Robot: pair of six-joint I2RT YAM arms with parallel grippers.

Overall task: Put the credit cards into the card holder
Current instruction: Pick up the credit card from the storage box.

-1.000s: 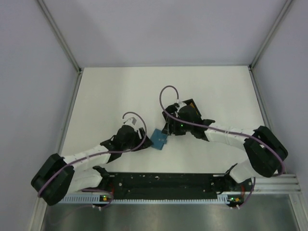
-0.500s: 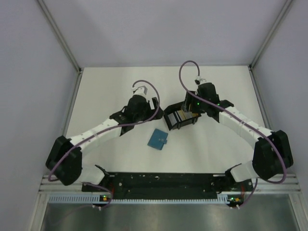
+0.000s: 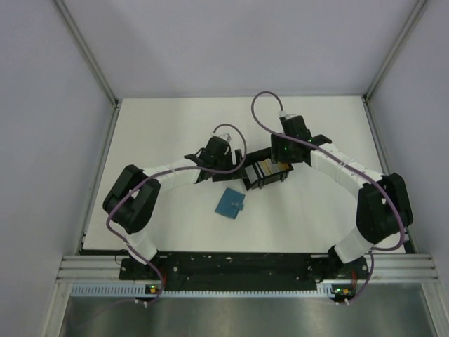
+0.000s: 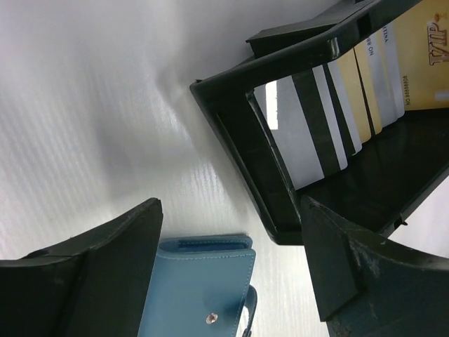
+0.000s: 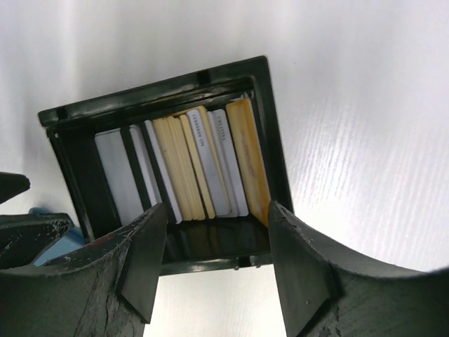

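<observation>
The credit cards [image 5: 189,165] stand on edge, side by side and a little leaning, inside a black tray [image 5: 154,95]. In the right wrist view the row begins with a silver-grey card at the left. Then come white ones, several orange-yellow ones, a white one with small print, and one more orange-yellow card at the right end. The same cards [image 4: 337,105] show in the left wrist view behind the tray's wall [image 4: 259,161]. One yellow card there carries a printed sign that I cannot read. Part of the tray floor beside the cards is bare and black.

The card holder [image 3: 230,203] lies flat on the white counter [image 3: 161,133], near the tray [image 3: 249,179] but apart from it, on the side nearer to the arm bases. It is teal-blue and folded shut. The left wrist view shows the card holder [image 4: 200,288] with a small metal snap on its cover and a strap at its edge. No card is in it that I can see.

The left tool [image 3: 235,168] hangs over the counter just beside the tray's left corner, above the gap between tray and card holder. Its fingers [image 4: 105,267] are spread wide, and nothing is between them.

The right tool [image 3: 284,158] hangs over the tray from the far right side. In its own view the right tool [image 5: 216,210] has both fingers [image 5: 302,267] well apart, with the cards seen through the gap below. It holds nothing and touches no card.
</observation>
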